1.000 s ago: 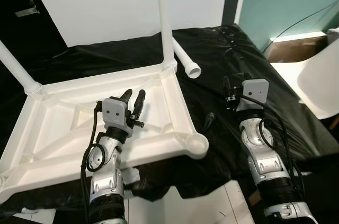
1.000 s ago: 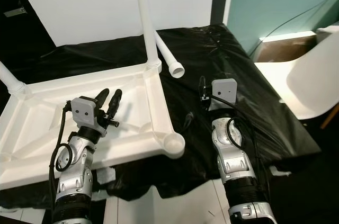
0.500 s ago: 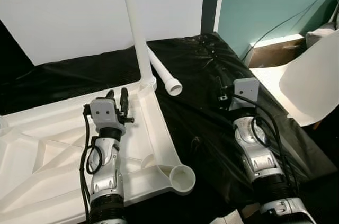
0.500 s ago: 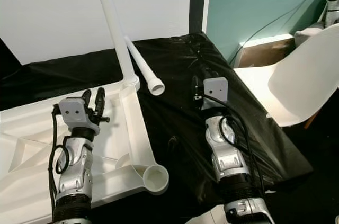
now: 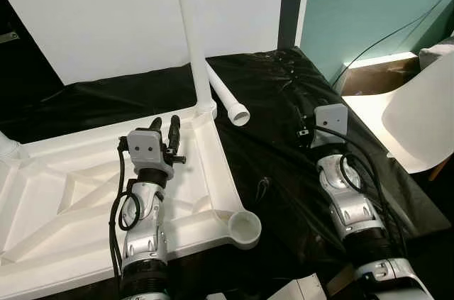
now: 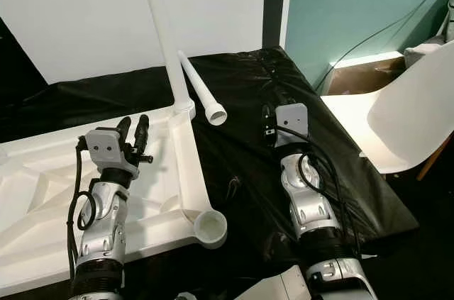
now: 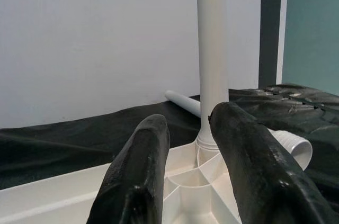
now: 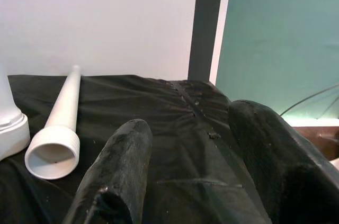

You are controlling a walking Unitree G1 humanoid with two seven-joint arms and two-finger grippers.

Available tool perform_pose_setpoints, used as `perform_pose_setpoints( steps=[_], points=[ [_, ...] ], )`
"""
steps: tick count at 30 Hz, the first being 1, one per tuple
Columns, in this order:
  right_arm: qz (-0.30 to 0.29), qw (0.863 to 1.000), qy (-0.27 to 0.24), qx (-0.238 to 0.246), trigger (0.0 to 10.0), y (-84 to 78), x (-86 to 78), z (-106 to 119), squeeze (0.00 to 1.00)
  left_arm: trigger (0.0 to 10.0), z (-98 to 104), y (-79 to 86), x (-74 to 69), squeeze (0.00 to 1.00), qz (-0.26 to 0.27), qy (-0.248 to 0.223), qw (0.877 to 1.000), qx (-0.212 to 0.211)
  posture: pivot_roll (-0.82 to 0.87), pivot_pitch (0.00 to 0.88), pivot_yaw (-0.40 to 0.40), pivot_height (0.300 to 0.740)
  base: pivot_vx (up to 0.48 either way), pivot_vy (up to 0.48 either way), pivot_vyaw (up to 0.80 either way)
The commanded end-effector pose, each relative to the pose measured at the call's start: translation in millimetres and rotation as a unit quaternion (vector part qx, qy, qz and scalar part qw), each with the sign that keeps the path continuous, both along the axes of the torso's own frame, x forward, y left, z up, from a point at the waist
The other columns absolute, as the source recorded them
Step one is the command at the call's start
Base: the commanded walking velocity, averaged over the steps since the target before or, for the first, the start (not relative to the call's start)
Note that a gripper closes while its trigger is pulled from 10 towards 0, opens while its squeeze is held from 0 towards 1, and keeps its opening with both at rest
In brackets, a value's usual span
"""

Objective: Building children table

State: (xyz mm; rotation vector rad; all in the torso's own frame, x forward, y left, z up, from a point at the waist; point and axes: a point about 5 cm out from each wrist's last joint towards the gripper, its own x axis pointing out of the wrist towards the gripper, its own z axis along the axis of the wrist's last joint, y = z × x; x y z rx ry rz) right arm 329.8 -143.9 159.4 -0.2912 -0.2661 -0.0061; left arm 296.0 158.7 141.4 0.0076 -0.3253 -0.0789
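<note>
The white plastic table top (image 5: 213, 165) lies upside down on a black sheet (image 5: 284, 165). One white leg (image 5: 187, 30) stands upright in its far right corner, and the stub of another leg (image 5: 7, 148) shows at the far left corner. The near right corner socket (image 5: 245, 228) is empty. A loose white leg (image 5: 225, 96) lies on the sheet just right of the upright one. My left gripper (image 5: 164, 128) is open over the table top, pointing at the upright leg (image 7: 212, 49). My right gripper (image 6: 267, 121) is open above the sheet, pointing past the loose leg (image 8: 58, 123).
A white chair (image 5: 418, 119) stands to the right of the sheet. A white board (image 5: 106, 16) leans against the wall behind the table top, next to a teal wall (image 5: 369, 2). A thin cable (image 5: 386, 30) runs down to the floor at the far right.
The camera has swung, so the whole scene sits differently in the picture. Both grippers stay open and hold nothing; the table top and legs have not moved.
</note>
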Motion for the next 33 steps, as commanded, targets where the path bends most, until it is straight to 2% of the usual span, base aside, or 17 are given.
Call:
perform_pose_setpoints(
  steps=[1,13,19,21,23,28,33],
  points=[
    [0.006,1.0,0.009,-0.006,10.0,3.0,1.5,-2,0.0,10.0,-9,-0.2,-4.9,0.0,0.023,0.016,1.0,-0.009,-0.07,0.0,0.081,0.74,0.0,0.0,0.0],
    [0.024,0.999,0.024,-0.003,10.0,9.6,0.7,-8,0.0,10.0,-9,3.9,-7.2,0.0,0.031,0.02,0.999,0.0,-0.05,0.0,0.095,0.74,0.0,0.0,0.0],
    [0.059,0.997,0.032,-0.03,10.0,12.8,7.0,-4,0.0,10.0,-4,5.8,-8.4,0.0,0.034,0.017,0.999,0.006,-0.04,0.005,0.113,0.74,0.0,0.0,0.0],
    [0.068,0.996,0.04,-0.045,10.0,13.9,9.1,-4,0.0,10.0,-3,7.6,-11.2,0.0,0.034,0.018,0.999,0.008,-0.03,0.038,0.13,0.74,0.0,0.0,0.0],
    [0.082,0.992,0.057,-0.075,10.0,15.8,14.5,-6,0.0,10.0,-4,13.2,-20.2,0.0,0.03,0.026,0.999,0.019,-0.02,0.063,0.128,0.74,0.0,0.0,0.0],
    [0.081,0.992,0.058,-0.074,10.0,16.2,15.9,-5,0.0,10.0,-7,17.9,-23.9,0.0,0.035,0.031,0.999,0.027,0.0,0.076,0.12,0.74,0.0,0.0,0.0],
    [0.094,0.99,0.06,-0.085,10.0,19.2,16.0,-6,0.0,10.0,-1,25.5,-30.3,0.0,0.058,0.022,0.998,0.027,0.04,0.097,0.108,0.74,0.0,0.0,0.0]
  ],
)
